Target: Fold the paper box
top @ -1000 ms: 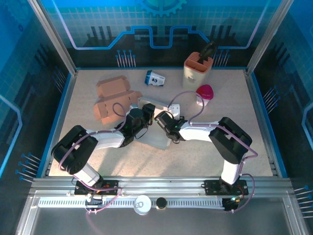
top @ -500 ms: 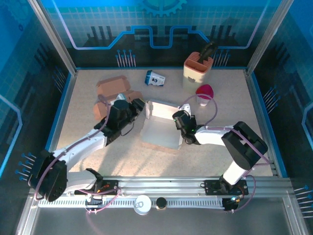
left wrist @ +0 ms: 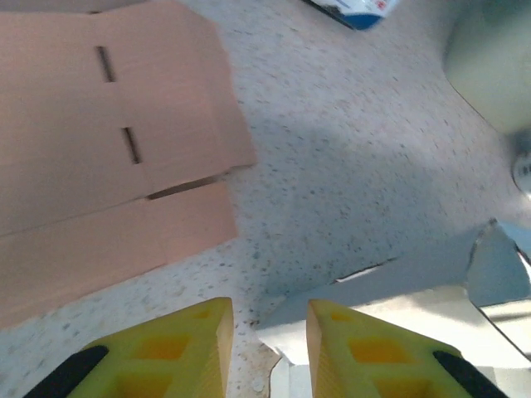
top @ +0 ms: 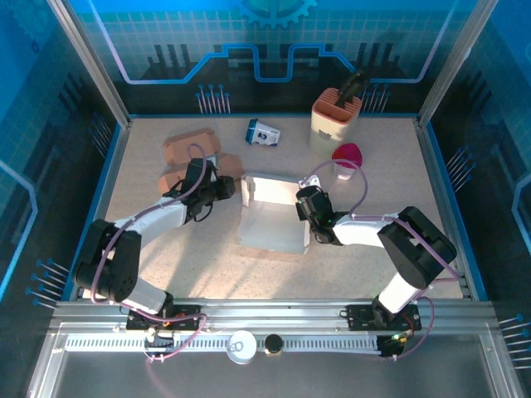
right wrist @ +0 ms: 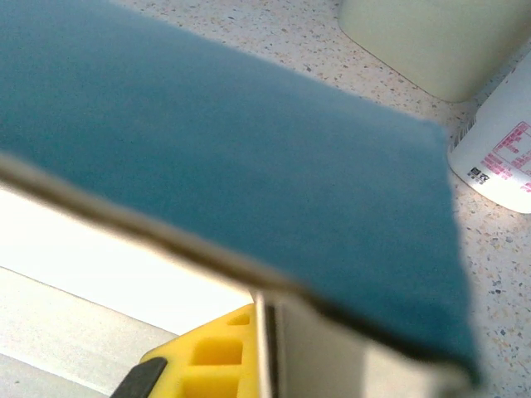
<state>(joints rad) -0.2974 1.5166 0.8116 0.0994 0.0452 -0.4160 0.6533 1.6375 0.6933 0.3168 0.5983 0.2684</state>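
The white paper box (top: 270, 220) lies open in the middle of the table, with its back and right walls raised. My left gripper (top: 230, 188) is open at the box's back-left corner. In the left wrist view the yellow fingers (left wrist: 174, 352) stand apart with the box corner (left wrist: 332, 311) just ahead of the gap, nothing gripped. My right gripper (top: 304, 204) is at the box's right wall. In the right wrist view one yellow finger (right wrist: 211, 356) presses against that wall (right wrist: 332, 356), and the other finger is hidden behind it.
Flat brown cardboard blanks (top: 191, 157) lie just behind and left of the left gripper. A small blue and white carton (top: 263, 131) lies at the back middle; a beige holder (top: 334, 116) with a black tool and a pink-capped white bottle (top: 347, 159) stand at the back right.
The left gripper drew back left to the box's back-left corner. The box, tilted between both grippers a second ago, now lies flat and opened out.
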